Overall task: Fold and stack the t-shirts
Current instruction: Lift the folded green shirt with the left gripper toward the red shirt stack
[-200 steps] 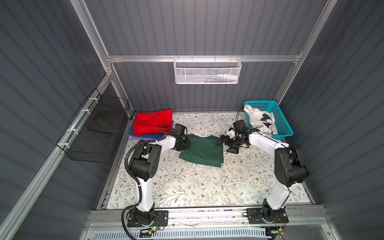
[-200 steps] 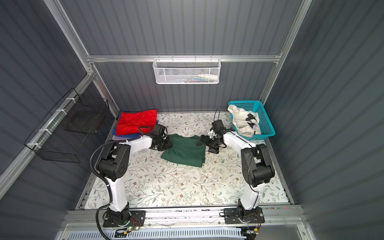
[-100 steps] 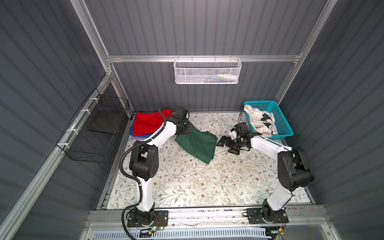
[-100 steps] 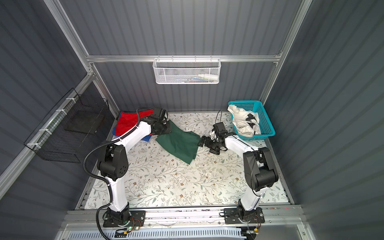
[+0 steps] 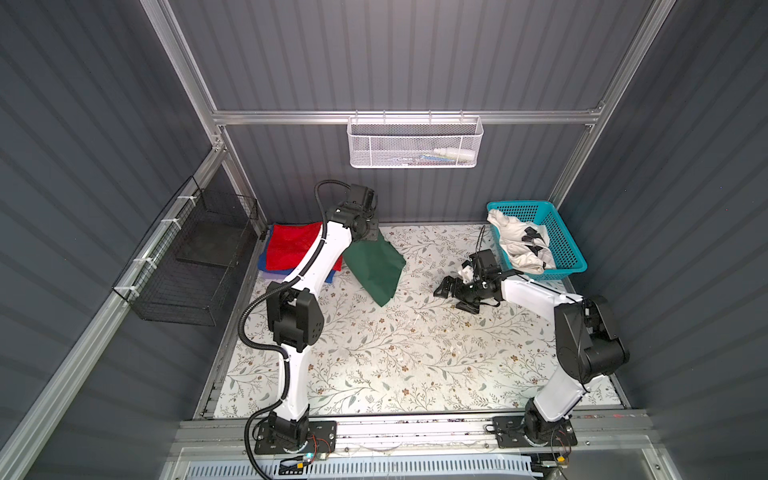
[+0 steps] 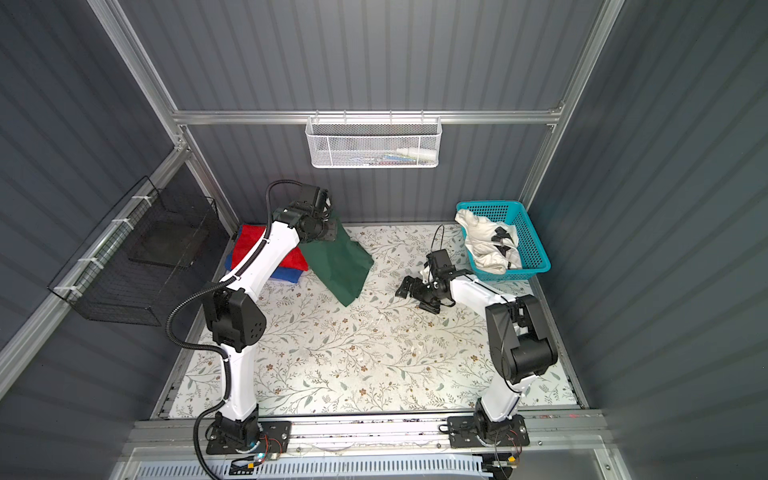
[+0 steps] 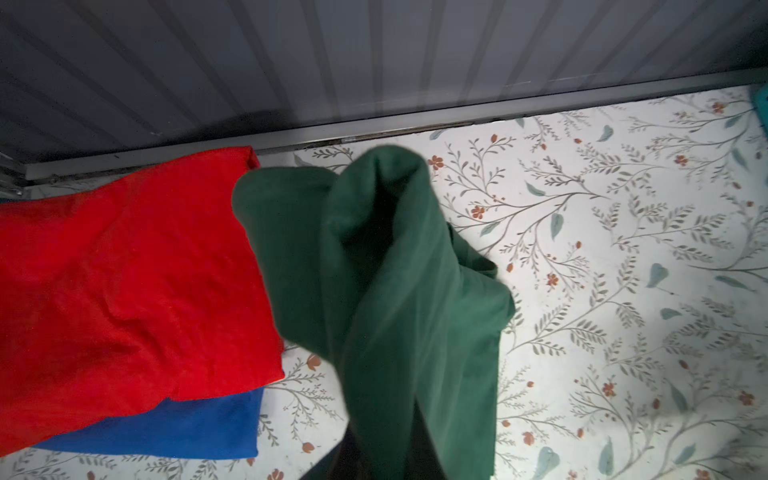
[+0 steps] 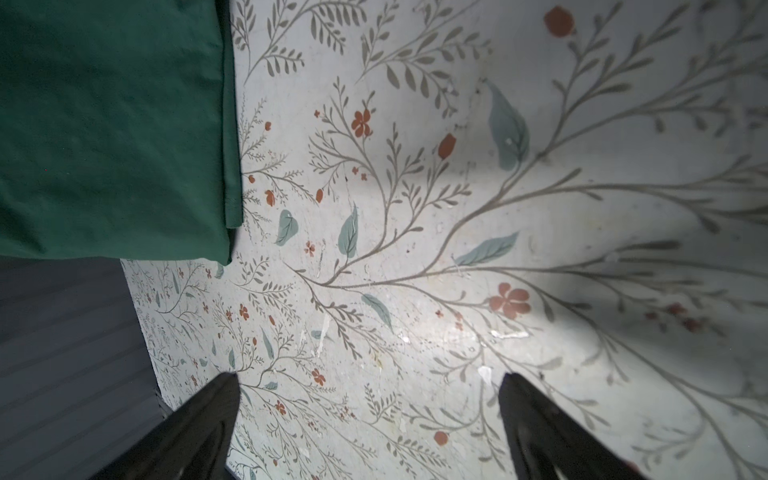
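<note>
Top views: left gripper (image 5: pixel 372 233), seemingly clamped, raised green t-shirt (image 5: pixel 376 266)

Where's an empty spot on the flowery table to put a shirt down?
The whole near half of the flowery table, in front of the green t-shirt and the open right pincer, is bare. So is the gap between those two. It's crowded at the back left, red t-shirt stacked on blue t-shirt, and at the back right, where the turquoise basket sits.
</note>
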